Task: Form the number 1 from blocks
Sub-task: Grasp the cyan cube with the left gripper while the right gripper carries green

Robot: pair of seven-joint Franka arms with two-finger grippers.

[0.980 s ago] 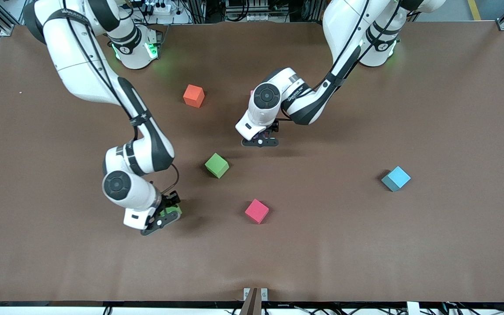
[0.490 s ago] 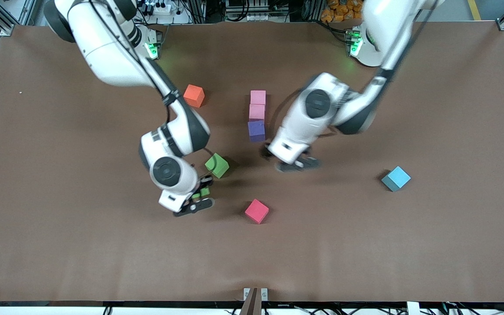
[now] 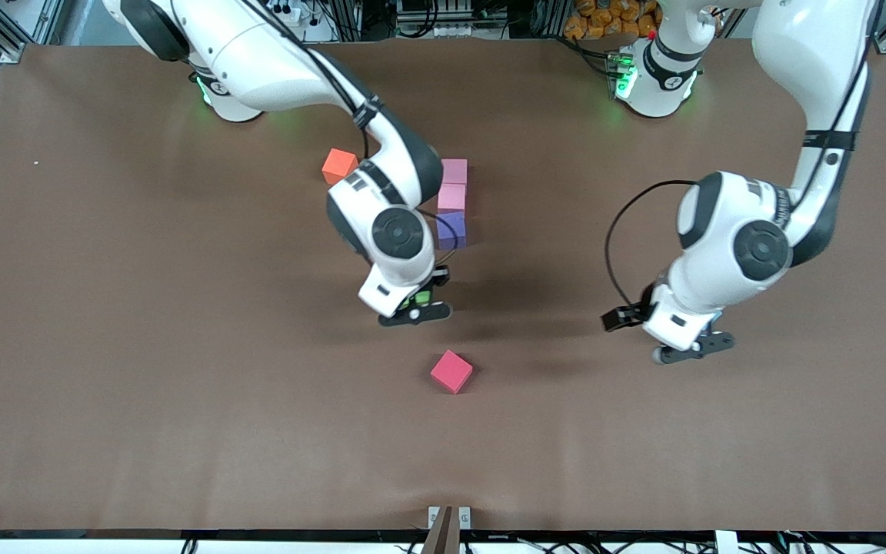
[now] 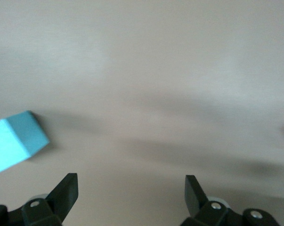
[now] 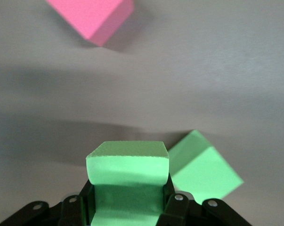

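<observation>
My right gripper point(image 3: 414, 308) point(image 5: 127, 188) is shut on a green block point(image 3: 418, 295) point(image 5: 127, 165), held above the table just over the second green block point(image 5: 205, 167), which the arm hides in the front view. Two light pink blocks point(image 3: 454, 171) point(image 3: 451, 198) and a purple block point(image 3: 451, 228) form a straight touching column. The red-pink block point(image 3: 451, 371) point(image 5: 92, 16) lies nearer the camera. An orange block point(image 3: 339, 165) sits beside the column, toward the right arm's end. My left gripper point(image 3: 693, 350) point(image 4: 131, 183) is open and empty above the table, close to the light blue block point(image 4: 14, 143).
The brown table point(image 3: 104, 346) carries only the blocks. A small metal bracket point(image 3: 448, 519) sits at the table edge nearest the camera. The left arm's hand point(image 3: 743, 246) hangs over the spot where the light blue block lies.
The right arm has carried its green block from the right arm's end toward the middle. The left arm has swung away from the column to the light blue block, covering it in the front view.
</observation>
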